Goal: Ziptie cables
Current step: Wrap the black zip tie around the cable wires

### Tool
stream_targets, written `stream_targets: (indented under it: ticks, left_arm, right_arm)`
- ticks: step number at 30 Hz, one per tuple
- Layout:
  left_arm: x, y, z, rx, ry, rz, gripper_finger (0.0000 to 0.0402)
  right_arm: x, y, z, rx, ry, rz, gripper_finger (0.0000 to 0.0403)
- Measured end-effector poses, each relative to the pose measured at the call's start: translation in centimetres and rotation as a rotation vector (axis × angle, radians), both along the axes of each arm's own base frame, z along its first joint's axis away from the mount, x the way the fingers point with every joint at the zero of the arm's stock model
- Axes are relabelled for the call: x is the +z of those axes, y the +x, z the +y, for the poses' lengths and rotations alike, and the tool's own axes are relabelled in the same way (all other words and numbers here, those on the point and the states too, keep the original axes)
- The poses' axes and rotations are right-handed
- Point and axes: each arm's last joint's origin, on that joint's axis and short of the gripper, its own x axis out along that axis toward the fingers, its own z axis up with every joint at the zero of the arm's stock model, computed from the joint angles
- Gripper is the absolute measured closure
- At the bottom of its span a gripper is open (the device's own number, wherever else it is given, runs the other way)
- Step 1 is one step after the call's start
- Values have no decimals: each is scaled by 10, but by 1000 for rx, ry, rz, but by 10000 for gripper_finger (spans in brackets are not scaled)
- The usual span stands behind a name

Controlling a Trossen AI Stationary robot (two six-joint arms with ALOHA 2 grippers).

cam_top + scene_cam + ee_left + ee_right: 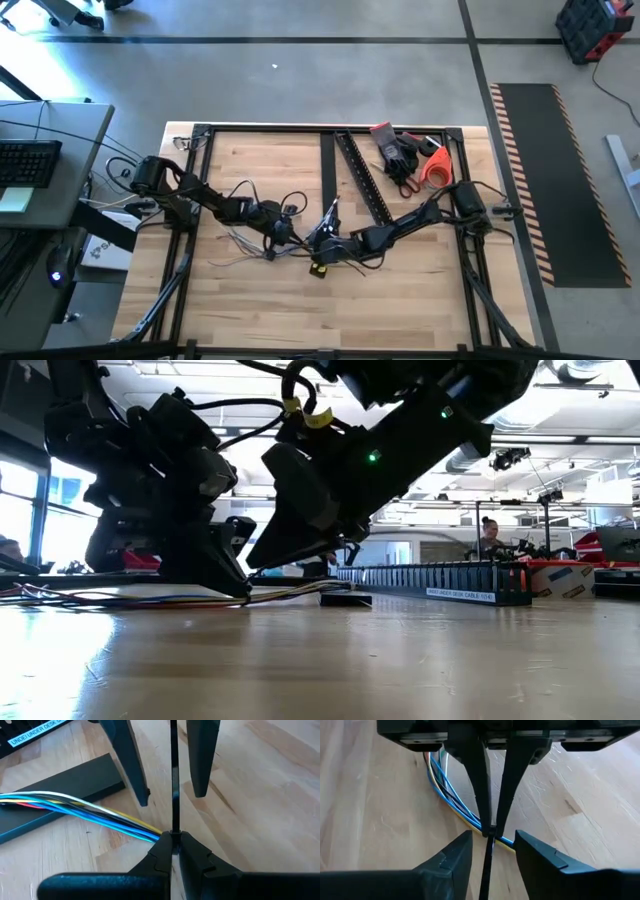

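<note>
The cables (240,240) are a loose bunch of thin blue, yellow, whitish and dark wires lying on the wooden table. In the left wrist view they run as a bundle (90,810) up to my left gripper (172,845), which is shut at the spot where a black zip tie (173,780) meets them. My right gripper (492,852) faces it, open. Its fingers stand on either side of the zip tie's strap (487,857) without clearly touching it. In the high view the two grippers (290,235) (322,243) meet at mid-table. My left gripper pinches the black zip tie between its two fingertips (482,820), right where the strap meets the cable bundle (155,836). The fingers come slanting down from above. The bundle lies on the table, and the strap (173,805) runs straight away from the fingertips toward the right gripper.
Two long black rails, one of them slotted, lie toward the far side. Black gloves and an orange-handled tool (438,165) sit at the far right corner. A flat black piece (60,795) lies beside the bundle. A person (490,535) is in the room behind.
</note>
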Motion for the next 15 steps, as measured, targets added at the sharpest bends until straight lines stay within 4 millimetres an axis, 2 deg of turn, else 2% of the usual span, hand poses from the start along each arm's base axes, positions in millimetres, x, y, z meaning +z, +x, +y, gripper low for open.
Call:
stream_targets:
  ticks: [15]
  left_arm:
    - [0, 0, 0, 3, -3, -8, 401]
  right_arm:
    - [0, 0, 0, 8, 17, 1, 274]
